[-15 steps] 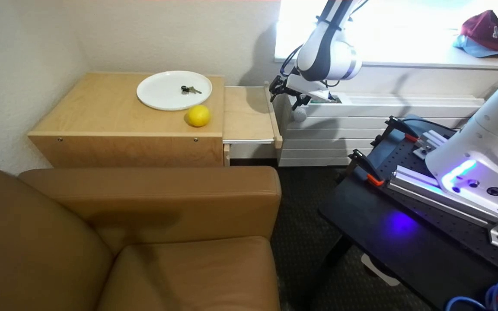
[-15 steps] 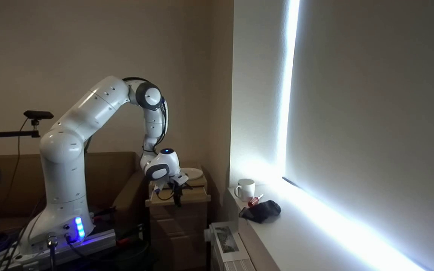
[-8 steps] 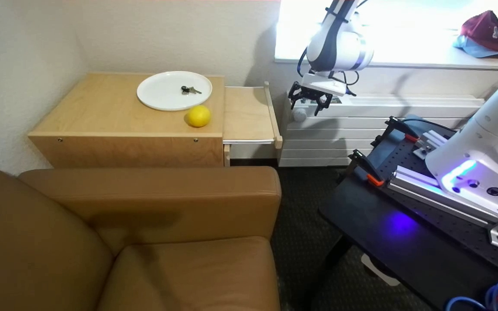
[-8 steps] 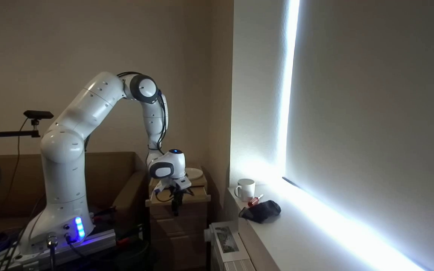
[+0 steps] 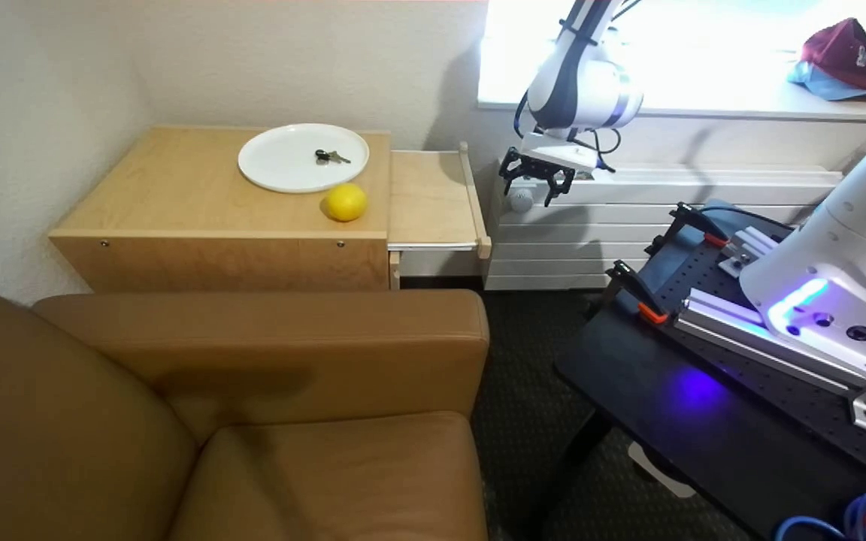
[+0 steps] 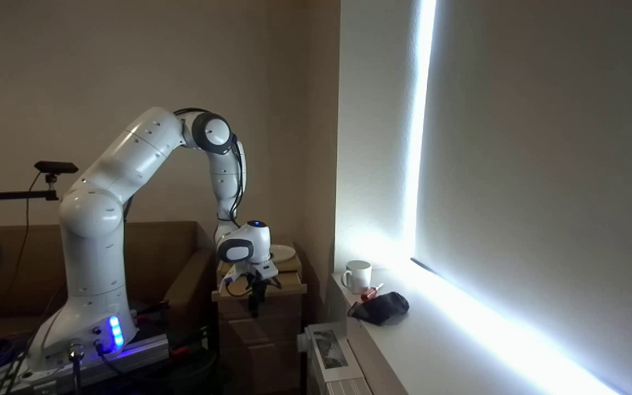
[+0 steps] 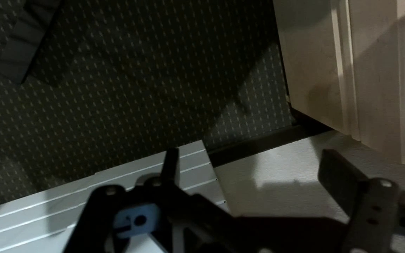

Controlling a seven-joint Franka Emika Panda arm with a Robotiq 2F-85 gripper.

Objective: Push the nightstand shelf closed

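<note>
The nightstand [image 5: 200, 180] is a light tan wooden cabinet. Its shelf [image 5: 425, 195] is slid out to the right, with a raised front lip at its outer end. In an exterior view, the shelf [image 6: 289, 284] sticks out toward the arm. My gripper [image 5: 529, 194] is just beyond the lip, to the right of it, apart from it and pointing down. In the wrist view, my gripper [image 7: 251, 158] has its fingers wide apart with nothing between them. The nightstand's front [image 7: 315, 70] shows at the upper right there.
A white plate [image 5: 283, 167] with keys [image 5: 332, 156] and a yellow ball-like fruit [image 5: 346, 202] sit on the nightstand. A white radiator [image 5: 553, 248] stands behind and below the gripper. A brown armchair [image 5: 290, 323] is in front. The windowsill [image 6: 382, 340] holds a mug [image 6: 357, 276].
My gripper has moved right, away from the shelf's lip, and turned to point more downward. In the last half second it shifted slightly left and lower. The shelf has not moved.
</note>
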